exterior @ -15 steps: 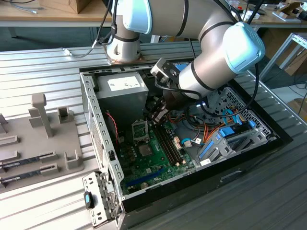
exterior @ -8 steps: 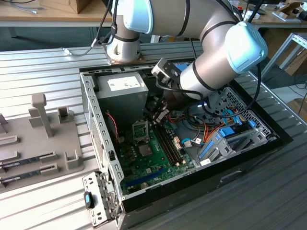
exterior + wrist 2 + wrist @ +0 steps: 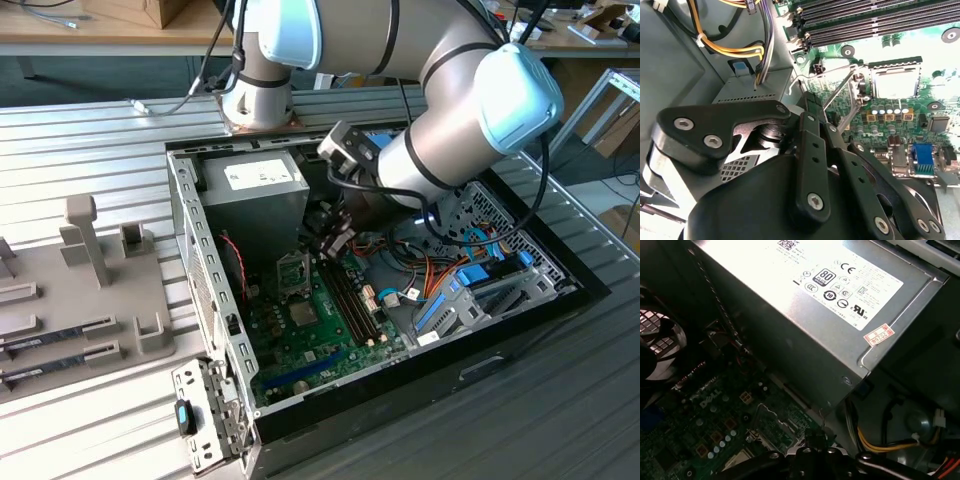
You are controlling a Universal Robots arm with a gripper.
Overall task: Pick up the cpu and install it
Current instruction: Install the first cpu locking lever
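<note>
— Where is the cpu [image 3: 894, 82] from the claw?

— Ahead of the claw's tips and a little to one side, apart from them. In the second wrist view it looks like a pale silvery square lying flat inside the socket frame [image 3: 892, 65] on the motherboard [image 3: 920, 45]. I judge it to be seated, though I can't be sure it is fully down.

— And the gripper [image 3: 810, 100] itself?

— Its jaws are drawn together, and I see no chip between them. In the exterior view the gripper [image 3: 335, 238] hangs low inside the case [image 3: 205, 270], just beside the socket.

— What is nearest the tips?

— A thin metal lever [image 3: 839, 89], slanting up between the claw and the socket. Whether they touch, I cannot tell.

— What does good work call for here?

— My judgement is small, slow motions. The chip should lie level with its corners square to the frame, and nothing should press on its top. The memory slots [image 3: 865, 25] beyond the claw and the bundled cables [image 3: 730, 47] behind it leave little room, so the wrist should keep its angle.
</note>
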